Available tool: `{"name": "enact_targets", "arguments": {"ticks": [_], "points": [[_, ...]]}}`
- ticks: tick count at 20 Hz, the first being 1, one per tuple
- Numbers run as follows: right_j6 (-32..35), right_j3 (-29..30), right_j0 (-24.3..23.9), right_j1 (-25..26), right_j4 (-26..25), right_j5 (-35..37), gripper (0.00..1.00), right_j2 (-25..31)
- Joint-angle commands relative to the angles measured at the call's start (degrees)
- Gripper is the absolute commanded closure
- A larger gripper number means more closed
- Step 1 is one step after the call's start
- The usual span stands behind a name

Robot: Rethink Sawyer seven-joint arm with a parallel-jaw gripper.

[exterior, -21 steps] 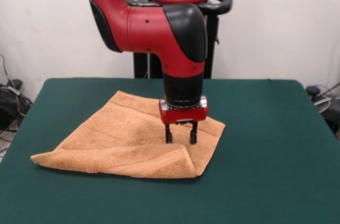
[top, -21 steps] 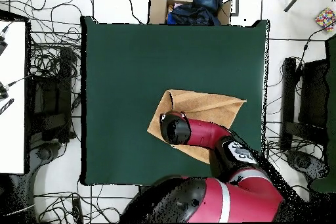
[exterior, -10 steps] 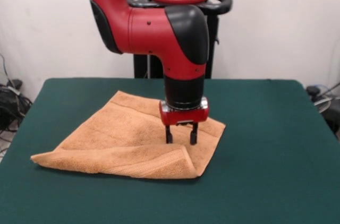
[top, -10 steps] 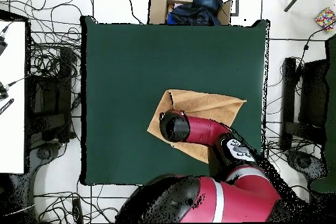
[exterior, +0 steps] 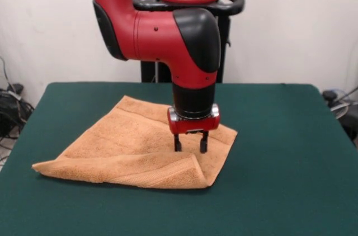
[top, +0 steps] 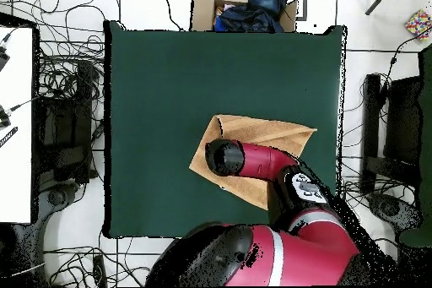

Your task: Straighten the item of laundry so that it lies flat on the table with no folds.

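Note:
The orange-tan towel (exterior: 134,146) lies on the green table (exterior: 279,157), folded over on itself with a thick doubled edge along its near side. In the overhead view the towel (top: 266,133) shows as a folded wedge, partly hidden under the arm. My gripper (exterior: 189,149) points straight down over the towel's right part. Its two dark fingers stand apart, open, with the tips at or just above the cloth. Nothing is held between them. In the overhead view the arm's wrist (top: 224,158) covers the gripper.
A cardboard box with dark cloth (top: 245,6) sits beyond the table's far edge in the overhead view. Cables and equipment (top: 63,116) crowd the floor at the sides. A white desk (top: 15,124) stands at the left.
The arm's upper links have shifted slightly. The gripper stays over the same spot of the towel, and the towel has not moved.

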Motion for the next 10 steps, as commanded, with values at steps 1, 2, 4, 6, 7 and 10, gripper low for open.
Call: {"name": "enact_targets", "arguments": {"ticks": [1,2,4,6,7,10], "points": [[9.23,-10.79,0.49,6.42,3.25,-3.41,0.0,3.51],[9.23,-11.09,0.48,6.44,3.26,-3.2,0.0,3.52],[9.34,-11.1,0.52,6.28,3.16,-3.04,0.0,3.47],[9.17,-11.43,0.42,6.34,3.08,-2.58,0.0,3.55],[9.06,-11.33,0.07,6.36,2.98,-2.91,0.0,3.93],[8.92,-11.53,-0.35,6.47,2.68,-3.16,1.0,4.28]]}}
